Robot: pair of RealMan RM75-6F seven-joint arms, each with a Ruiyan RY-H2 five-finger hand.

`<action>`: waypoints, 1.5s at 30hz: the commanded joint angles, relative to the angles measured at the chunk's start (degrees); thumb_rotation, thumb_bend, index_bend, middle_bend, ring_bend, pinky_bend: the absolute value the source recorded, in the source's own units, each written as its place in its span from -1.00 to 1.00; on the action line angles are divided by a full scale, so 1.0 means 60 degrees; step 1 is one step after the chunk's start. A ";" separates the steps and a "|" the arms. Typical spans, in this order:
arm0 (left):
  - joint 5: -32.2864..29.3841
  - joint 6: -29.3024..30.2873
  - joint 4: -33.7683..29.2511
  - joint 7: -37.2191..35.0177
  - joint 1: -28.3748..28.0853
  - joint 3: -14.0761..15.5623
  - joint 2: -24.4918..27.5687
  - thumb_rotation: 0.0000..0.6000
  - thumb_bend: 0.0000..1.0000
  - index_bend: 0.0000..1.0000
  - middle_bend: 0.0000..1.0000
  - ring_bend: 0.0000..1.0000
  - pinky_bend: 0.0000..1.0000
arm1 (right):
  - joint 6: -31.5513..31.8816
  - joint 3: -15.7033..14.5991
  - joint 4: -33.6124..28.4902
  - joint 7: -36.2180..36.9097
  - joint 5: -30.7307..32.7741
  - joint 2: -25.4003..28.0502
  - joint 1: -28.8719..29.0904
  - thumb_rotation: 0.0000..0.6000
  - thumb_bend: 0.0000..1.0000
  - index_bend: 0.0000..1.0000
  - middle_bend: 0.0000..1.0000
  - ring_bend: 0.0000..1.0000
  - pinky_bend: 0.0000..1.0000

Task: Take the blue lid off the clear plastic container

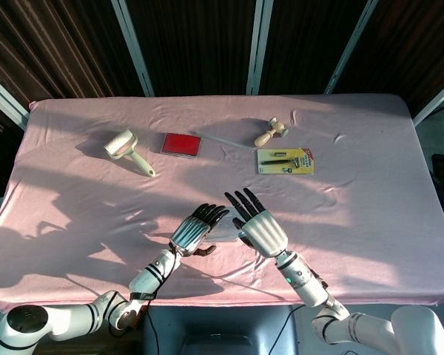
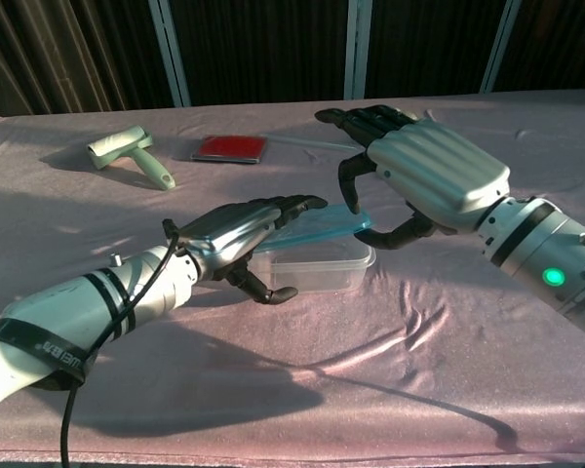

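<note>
The clear plastic container (image 2: 317, 270) stands near the table's front edge; in the head view only a sliver of the container (image 1: 224, 235) shows between the hands. Its blue lid (image 2: 317, 230) is tilted, right end raised off the rim. My right hand (image 2: 424, 180) pinches that raised end between thumb and fingers. My left hand (image 2: 236, 237) holds the container's left end, fingers stretched over the lid's low end and thumb against the front wall. From above, the left hand (image 1: 195, 231) and right hand (image 1: 257, 225) cover most of the box.
At the back of the pink-covered table (image 1: 370, 200) lie a lint roller (image 1: 127, 151), a red pad (image 1: 180, 144), a thin clear rod (image 1: 222, 140), a small wooden tool (image 1: 270, 132) and a carded package (image 1: 285, 160).
</note>
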 commanded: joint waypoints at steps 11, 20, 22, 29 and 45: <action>0.0056 0.0058 -0.0217 -0.0174 -0.0008 -0.0096 0.0111 1.00 -0.42 -1.00 -0.41 0.25 0.03 | -0.0018 -0.0152 0.0393 0.0079 0.0047 -0.0356 0.0061 1.00 0.07 0.50 -0.69 -1.00 -1.00; 0.0287 0.0271 -0.0411 -0.0580 0.0050 -0.0063 0.0202 1.00 -0.42 -1.00 -0.54 -0.59 -0.64 | 0.0469 -0.0224 0.0561 0.0375 -0.0199 -0.0340 0.0063 1.00 0.20 0.59 -0.63 -1.00 -1.00; 0.0475 0.0491 -0.0278 -0.0782 0.0081 -0.0037 0.0135 1.00 -0.42 -1.00 -0.68 -0.89 -0.87 | 0.0643 -0.0246 0.0543 0.0410 -0.0268 -0.0271 0.0024 1.00 0.20 0.60 -0.63 -1.00 -1.00; 0.0908 0.1123 0.0336 -0.1088 0.0129 -0.0035 -0.0078 1.00 -0.42 -1.00 -1.00 -1.00 -1.00 | 0.1182 -0.0340 0.0237 0.0478 -0.0527 0.0289 -0.0130 1.00 0.20 0.61 -0.62 -1.00 -1.00; 0.0929 0.1455 0.0520 -0.1293 0.0321 -0.0077 0.0265 1.00 -0.42 -1.00 -1.00 -1.00 -1.00 | 0.1770 -0.0155 -0.0114 0.0543 -0.0453 0.1737 -0.0484 1.00 0.20 0.60 -0.61 -1.00 -1.00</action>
